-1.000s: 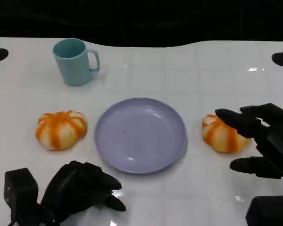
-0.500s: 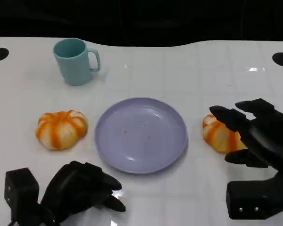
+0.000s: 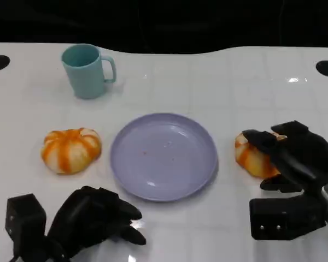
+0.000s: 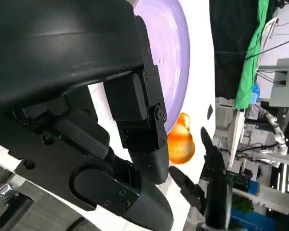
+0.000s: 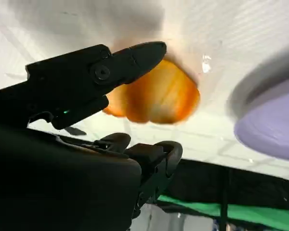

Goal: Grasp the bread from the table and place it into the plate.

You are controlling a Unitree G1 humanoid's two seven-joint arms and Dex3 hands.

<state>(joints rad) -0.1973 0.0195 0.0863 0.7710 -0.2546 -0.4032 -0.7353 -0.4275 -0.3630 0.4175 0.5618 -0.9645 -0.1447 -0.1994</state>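
Observation:
A lilac plate lies mid-table with nothing in it. Two orange-and-white striped bread rolls flank it: one on the left, one on the right. My right hand arches over the right roll, fingers spread across its top and far side, thumb low beside it. The right wrist view shows that roll between a finger above and the others below, with no firm grip visible; the plate's rim sits beyond. My left hand rests near the table's front edge, fingers curled in, holding nothing.
A teal mug stands at the back left, handle pointing right. Black round marks sit at the far corners of the white table. In the left wrist view, the plate, the right roll and my right hand appear past my left hand.
My right hand has drawn in and lowered over the right roll, its fingers now reaching around it. The left hand, the plate and the left roll have not moved.

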